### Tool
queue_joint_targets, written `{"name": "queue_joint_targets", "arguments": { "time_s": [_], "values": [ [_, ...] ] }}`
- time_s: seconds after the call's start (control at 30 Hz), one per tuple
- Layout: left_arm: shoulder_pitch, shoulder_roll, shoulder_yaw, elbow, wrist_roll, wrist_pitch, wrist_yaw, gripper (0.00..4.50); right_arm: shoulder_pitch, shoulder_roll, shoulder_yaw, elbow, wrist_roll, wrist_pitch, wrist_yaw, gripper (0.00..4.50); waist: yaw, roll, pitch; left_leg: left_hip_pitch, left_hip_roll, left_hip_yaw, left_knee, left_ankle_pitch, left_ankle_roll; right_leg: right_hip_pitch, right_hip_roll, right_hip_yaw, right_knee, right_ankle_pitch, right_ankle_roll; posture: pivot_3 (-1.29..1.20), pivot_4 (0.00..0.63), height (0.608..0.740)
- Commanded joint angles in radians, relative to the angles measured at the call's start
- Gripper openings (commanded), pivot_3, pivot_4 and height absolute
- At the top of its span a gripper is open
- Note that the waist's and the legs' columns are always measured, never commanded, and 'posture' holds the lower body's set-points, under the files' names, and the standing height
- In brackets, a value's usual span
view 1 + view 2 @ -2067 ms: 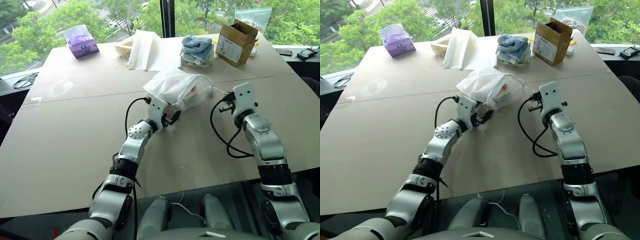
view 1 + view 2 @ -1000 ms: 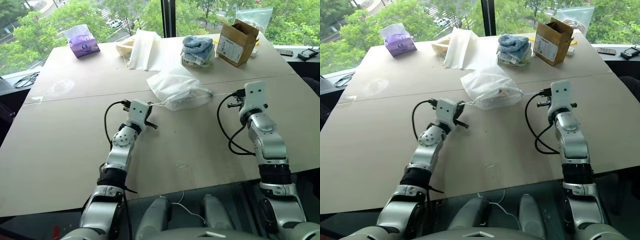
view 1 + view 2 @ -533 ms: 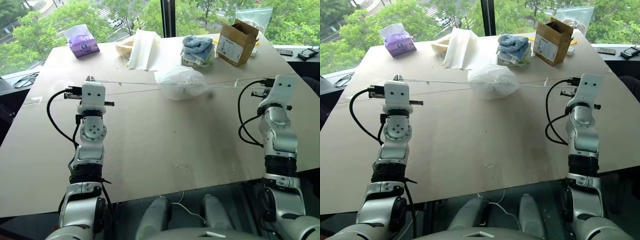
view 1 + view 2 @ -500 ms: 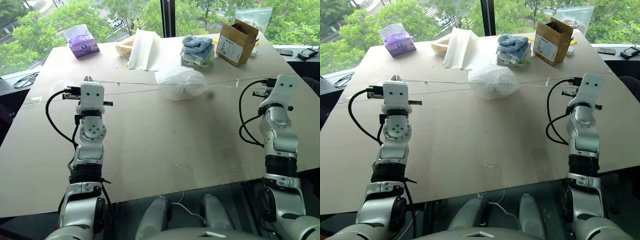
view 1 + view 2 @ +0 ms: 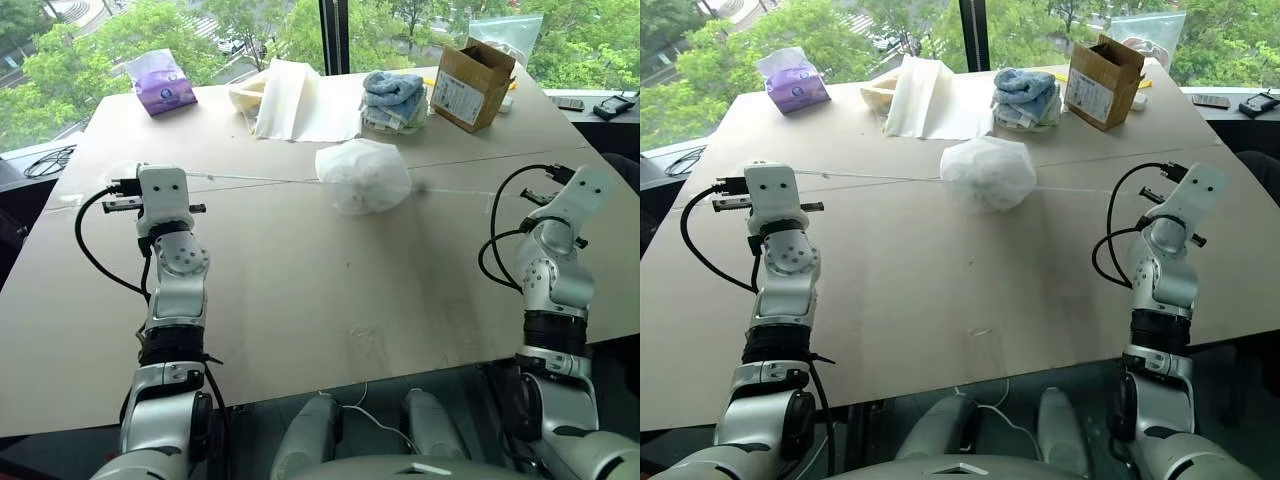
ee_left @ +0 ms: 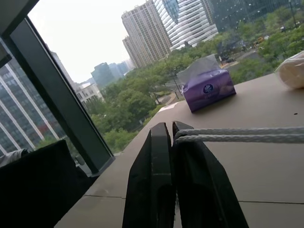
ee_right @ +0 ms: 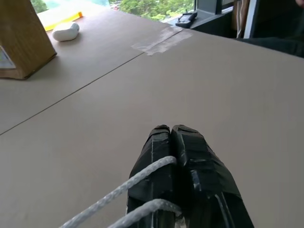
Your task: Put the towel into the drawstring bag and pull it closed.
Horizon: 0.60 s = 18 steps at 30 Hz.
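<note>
On the left, the left gripper [image 6: 172, 135] is seen pressed shut on a white cord [image 6: 247, 134], and since a second ago it has been swung far out toward the table's [image 5: 300, 300] left edge. In the middle, the drawstring bag [image 5: 362, 176] is now cinched into a tight round bundle on the table where it was looser a second ago, so the towel is judged to be shut away inside. On the right, the right gripper [image 7: 172, 130] is likewise clamped on its cord [image 7: 123, 187] and has been drawn out rightward, so the closing pull is judged to be all but done
</note>
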<state>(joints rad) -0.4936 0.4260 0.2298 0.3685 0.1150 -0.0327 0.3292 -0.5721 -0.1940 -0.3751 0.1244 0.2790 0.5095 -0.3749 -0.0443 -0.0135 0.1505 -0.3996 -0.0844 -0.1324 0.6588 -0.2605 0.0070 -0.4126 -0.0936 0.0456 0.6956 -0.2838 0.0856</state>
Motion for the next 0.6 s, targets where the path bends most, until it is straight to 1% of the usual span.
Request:
{"name": "queue_joint_targets", "arguments": {
  "time_s": [0.03, 0.07, 0.1, 0.13, 0.17, 0.2, 0.23, 0.27, 0.3, 0.33, 0.37, 0.4, 0.43, 0.47, 0.5, 0.6],
  "values": [
    [-0.007, -0.01, -0.002, 0.014, -0.197, -0.055, -0.334, 0.01, 0.022, -0.076, 0.078, -0.06, 0.087, 0.046, 0.3, 0.3, 0.0, 0.0, 0.0, 0.0, 0.0, 0.0, 0.0, 0.0, 0.0, 0.0, 0.0, 0.0, 0.0, 0.0, 0.0, 0.0, 0.15, 0.74],
    [0.006, -0.019, -0.047, -0.006, -0.234, -0.052, -0.451, 0.0, 0.049, -0.104, 0.148, -0.099, 0.082, 0.057, 0.388, 0.62, 0.0, 0.0, 0.0, 0.0, 0.0, 0.0, 0.0, 0.0, 0.0, 0.0, 0.0, 0.0, -0.001, 0.0, 0.0, 0.0, 0.15, 0.74],
    [0.023, -0.033, -0.083, -0.039, -0.291, -0.029, -0.575, 0.0, 0.085, -0.133, 0.215, -0.151, 0.101, 0.077, 0.496, 0.76, 0.001, 0.0, 0.0, 0.0, 0.0, 0.0, 0.0, 0.0, 0.0, 0.0, 0.0, 0.0, -0.001, 0.0, 0.0, 0.0, 0.15, 0.74],
    [0.046, -0.035, -0.124, -0.076, -0.332, -0.001, -0.688, 0.31, 0.125, -0.162, 0.269, -0.211, 0.14, 0.112, 0.598, 1.29, 0.0, 0.0, 0.0, 0.0, 0.0, 0.0, 0.0, 0.0, 0.0, 0.0, 0.0, -0.001, -0.001, 0.0, 0.0, 0.0, 0.15, 0.74],
    [0.068, -0.026, -0.155, -0.108, -0.352, 0.017, -0.769, 0.65, 0.162, -0.188, 0.298, -0.257, 0.173, 0.142, 0.669, 1.87, -0.001, 0.0, 0.0, -0.001, 0.0, 0.0, -0.001, 0.0, 0.0, 0.0, 0.0, -0.001, -0.001, 0.0, 0.0, 0.0, 0.15, 0.74],
    [0.085, -0.016, -0.175, -0.133, -0.366, 0.038, -0.829, 0.82, 0.192, -0.214, 0.319, -0.292, 0.192, 0.165, 0.721, 2.07, -0.003, 0.0, 0.0, -0.001, 0.0, 0.0, -0.001, 0.0, 0.0, 0.0, 0.0, -0.001, -0.002, 0.0, 0.0, 0.0, 0.15, 0.74],
    [0.102, -0.003, -0.191, -0.156, -0.38, 0.067, -0.876, 1.15, 0.224, -0.249, 0.341, -0.323, 0.19, 0.168, 0.768, 2.45, -0.006, 0.0, 0.0, -0.001, 0.0, -0.001, -0.001, 0.0, 0.001, 0.0, 0.0, -0.001, -0.002, 0.0, 0.0, 0.0, 0.15, 0.74],
    [0.123, 0.018, -0.207, -0.173, -0.377, 0.091, -0.912, 1.8, 0.264, -0.3, 0.364, -0.346, 0.165, 0.146, 0.818, 3.1, -0.007, 0.0, 0.0, -0.001, 0.0, -0.001, -0.002, 0.0, 0.001, 0.0, 0.0, -0.001, -0.003, 0.0, 0.0, 0.0, 0.15, 0.74],
    [0.141, 0.04, -0.221, -0.179, -0.355, 0.101, -0.928, 2.14, 0.302, -0.35, 0.382, -0.365, 0.139, 0.125, 0.86, 3.44, -0.007, 0.0, 0.0, -0.001, 0.0, -0.001, -0.002, 0.0, 0.001, 0.0, 0.0, -0.001, -0.003, 0.0, 0.0, 0.0, 0.15, 0.74],
    [0.162, 0.067, -0.233, -0.179, -0.313, 0.1, -0.926, 2.58, 0.349, -0.402, 0.381, -0.39, 0.153, 0.131, 0.923, 3.92, -0.006, 0.0, 0.0, -0.001, 0.0, -0.001, -0.002, 0.0, 0.001, 0.0, 0.0, -0.001, -0.003, 0.0, 0.0, 0.0, 0.15, 0.74],
    [0.187, 0.095, -0.238, -0.185, -0.296, 0.094, -0.947, 2.73, 0.396, -0.455, 0.376, -0.418, 0.174, 0.131, 0.991, 4.07, -0.006, 0.0, 0.0, 0.0, 0.0, -0.001, -0.002, 0.0, 0.001, 0.0, 0.0, -0.001, -0.003, 0.0, 0.0, 0.0, 0.15, 0.74],
    [0.218, 0.123, -0.235, -0.205, -0.305, 0.096, -0.986, 3.38, 0.444, -0.499, 0.361, -0.441, 0.192, 0.11, 1.055, 4.5, -0.005, 0.0, 0.0, 0.0, 0.0, -0.001, -0.002, 0.0, 0.001, 0.0, 0.0, -0.001, -0.003, 0.0, 0.0, 0.0, 0.15, 0.74],
    [0.246, 0.149, -0.228, -0.228, -0.325, 0.11, -1.027, 3.66, 0.481, -0.524, 0.336, -0.444, 0.205, 0.083, 1.091, 4.5, -0.005, 0.0, 0.0, 0.001, 0.001, 0.0, -0.003, -0.001, 0.001, 0.0, 0.0, 0.0, -0.003, 0.0, 0.0, 0.0, 0.15, 0.74],
    [0.271, 0.172, -0.22, -0.247, -0.343, 0.125, -1.058, 4.13, 0.51, -0.537, 0.307, -0.435, 0.207, 0.053, 1.109, 4.5, -0.002, -0.001, 0.0, 0.002, 0.002, 0.0, -0.004, -0.001, 0.001, 0.002, 0.001, 0.0, -0.004, 0.0, 0.0, 0.0, 0.15, 0.74],
    [0.295, 0.197, -0.205, -0.261, -0.353, 0.128, -1.081, 4.48, 0.54, -0.562, 0.288, -0.418, 0.191, 0.018, 1.133, 4.5, 0.001, 0.0, 0.0, 0.003, 0.002, -0.002, -0.004, -0.002, 0.003, 0.004, 0.001, -0.001, -0.005, 0.0, 0.0, 0.0, 0.15, 0.74],
    [0.376, 0.265, -0.143, -0.308, -0.412, 0.156, -1.16, 4.48, 0.638, -0.629, 0.235, -0.365, 0.148, -0.099, 1.231, 4.5, 0.005, 0.0, 0.0, 0.006, 0.002, -0.001, -0.004, -0.003, 0.005, 0.007, 0.001, -0.001, -0.006, 0.0, 0.0, 0.0, 0.15, 0.74]
  ]
}}
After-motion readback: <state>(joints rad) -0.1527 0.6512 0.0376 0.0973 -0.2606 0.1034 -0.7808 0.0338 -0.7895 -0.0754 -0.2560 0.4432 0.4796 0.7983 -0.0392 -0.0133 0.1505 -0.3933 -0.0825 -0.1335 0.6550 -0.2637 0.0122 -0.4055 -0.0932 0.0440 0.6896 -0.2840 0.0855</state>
